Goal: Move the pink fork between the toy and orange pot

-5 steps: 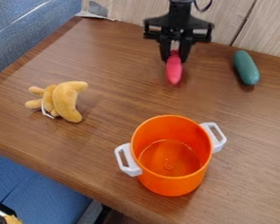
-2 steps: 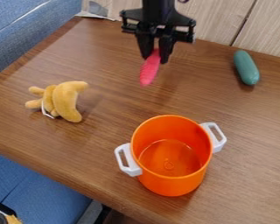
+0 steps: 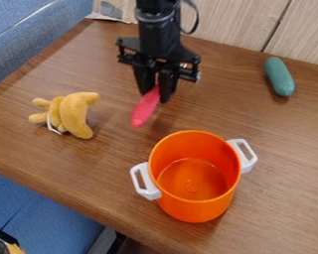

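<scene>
My gripper (image 3: 157, 97) hangs over the upper middle of the table, shut on one end of the pink fork (image 3: 145, 107). The fork slants down to the left from the fingers, its lower end pointing toward the area between the toy and the pot; whether it touches the table I cannot tell. To the left lies the yellow plush toy (image 3: 74, 115). The orange pot (image 3: 196, 210) with white handles stands upright at the lower right of the fork, apart from it.
A teal elongated object (image 3: 279, 76) lies at the upper right of the wooden table (image 3: 75, 173). Wooden panels (image 3: 245, 22) rise behind the table's back edge. Blue upholstery (image 3: 29, 37) borders its left side, and the front edge runs diagonally at lower left.
The gripper has moved left and then toward the camera, carrying the pink fork with it. In its grasp the fork now tilts to the left. Toy, pot and teal object have stayed put.
</scene>
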`<state>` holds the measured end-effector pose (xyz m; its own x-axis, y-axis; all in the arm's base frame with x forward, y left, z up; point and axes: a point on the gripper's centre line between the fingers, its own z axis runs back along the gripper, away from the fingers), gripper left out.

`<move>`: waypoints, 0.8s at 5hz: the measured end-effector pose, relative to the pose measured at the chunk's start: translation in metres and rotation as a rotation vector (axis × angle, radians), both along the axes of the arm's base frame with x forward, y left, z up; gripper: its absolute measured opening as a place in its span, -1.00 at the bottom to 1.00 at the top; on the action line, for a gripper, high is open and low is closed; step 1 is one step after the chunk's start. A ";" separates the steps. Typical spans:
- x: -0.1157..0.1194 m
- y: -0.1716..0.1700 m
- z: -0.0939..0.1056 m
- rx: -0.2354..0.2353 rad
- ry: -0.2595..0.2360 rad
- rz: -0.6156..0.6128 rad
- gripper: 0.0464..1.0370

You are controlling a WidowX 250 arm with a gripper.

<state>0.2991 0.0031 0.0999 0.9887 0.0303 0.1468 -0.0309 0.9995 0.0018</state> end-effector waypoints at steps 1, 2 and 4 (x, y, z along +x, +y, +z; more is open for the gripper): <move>-0.014 0.004 0.004 0.012 -0.014 -0.004 -0.43; -0.020 0.017 0.007 0.020 -0.050 0.018 -0.43; -0.041 0.012 -0.016 -0.010 -0.040 -0.040 -0.43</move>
<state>0.2584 0.0152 0.0839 0.9825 -0.0078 0.1861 0.0097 0.9999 -0.0091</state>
